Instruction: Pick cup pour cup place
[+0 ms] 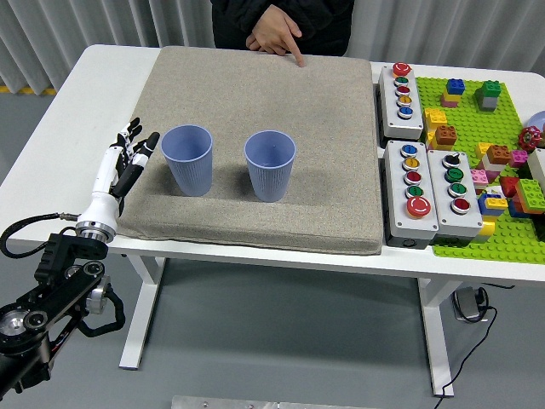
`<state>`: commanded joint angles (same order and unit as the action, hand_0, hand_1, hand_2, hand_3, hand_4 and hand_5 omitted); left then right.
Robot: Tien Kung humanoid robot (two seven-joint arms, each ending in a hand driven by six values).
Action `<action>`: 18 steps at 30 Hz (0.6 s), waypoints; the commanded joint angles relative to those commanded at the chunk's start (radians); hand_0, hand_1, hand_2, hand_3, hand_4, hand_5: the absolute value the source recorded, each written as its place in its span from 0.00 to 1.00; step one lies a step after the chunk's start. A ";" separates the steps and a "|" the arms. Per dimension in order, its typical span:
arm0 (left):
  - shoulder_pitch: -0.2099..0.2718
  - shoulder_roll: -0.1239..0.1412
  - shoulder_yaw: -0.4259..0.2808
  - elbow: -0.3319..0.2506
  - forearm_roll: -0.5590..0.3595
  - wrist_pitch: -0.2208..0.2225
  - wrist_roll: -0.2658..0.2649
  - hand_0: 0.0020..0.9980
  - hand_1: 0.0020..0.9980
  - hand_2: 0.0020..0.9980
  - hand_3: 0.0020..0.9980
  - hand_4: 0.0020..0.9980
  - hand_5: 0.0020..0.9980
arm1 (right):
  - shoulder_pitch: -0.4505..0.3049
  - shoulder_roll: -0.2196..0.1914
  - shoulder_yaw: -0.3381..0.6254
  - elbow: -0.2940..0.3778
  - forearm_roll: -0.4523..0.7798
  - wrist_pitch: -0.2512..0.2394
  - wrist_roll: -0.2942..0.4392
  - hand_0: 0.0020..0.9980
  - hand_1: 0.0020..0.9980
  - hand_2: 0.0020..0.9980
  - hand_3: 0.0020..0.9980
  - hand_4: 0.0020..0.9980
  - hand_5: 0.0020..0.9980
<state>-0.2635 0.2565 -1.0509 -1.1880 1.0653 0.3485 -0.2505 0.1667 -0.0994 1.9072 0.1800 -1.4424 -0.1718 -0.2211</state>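
At the lower left of the frame the black left arm comes up from the corner and ends in the left hand (122, 166), which is at the left edge of the grey mat (255, 94). Its fingers (133, 139) are straight and a little spread, pointing up toward the far side, and they hold nothing. Just to the right of this hand, apart from it with a small gap, stands the left blue cup (188, 158), upright on the mat with its mouth open to the top. Further right, near the middle of the frame, stands the second blue cup (270, 164), also upright and apart from the first one. At the top center a person's hand (274, 36) rests at the far edge of the mat, with one finger pointing down onto it. On the right side of the white table (60, 111) lie three grey button boxes (412, 201), and at the right edge a green building plate (477, 153) with coloured bricks.
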 joint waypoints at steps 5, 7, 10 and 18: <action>-0.003 -0.001 -0.003 0.007 0.000 -0.009 0.004 0.92 0.92 1.00 0.97 0.78 1.00 | 0.000 0.000 0.001 0.000 0.000 -0.001 0.001 0.70 0.62 0.59 0.59 0.00 0.24; -0.002 -0.001 -0.004 0.008 -0.001 -0.010 0.003 0.91 0.92 1.00 0.97 0.78 1.00 | 0.000 0.000 0.002 0.000 -0.001 -0.001 0.001 0.70 0.62 0.59 0.59 0.00 0.24; -0.003 -0.002 -0.005 0.009 0.000 -0.009 0.002 0.91 0.92 1.00 0.97 0.78 1.00 | 0.000 -0.001 0.001 0.000 0.000 -0.001 0.002 0.70 0.62 0.59 0.59 0.00 0.24; -0.009 -0.013 -0.013 0.020 -0.002 -0.012 0.002 0.91 0.92 1.00 0.96 0.78 1.00 | 0.001 0.000 0.000 0.000 0.003 -0.002 0.002 0.69 0.62 0.59 0.59 0.00 0.24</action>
<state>-0.2721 0.2439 -1.0637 -1.1680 1.0629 0.3367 -0.2486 0.1678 -0.0998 1.9073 0.1800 -1.4395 -0.1740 -0.2192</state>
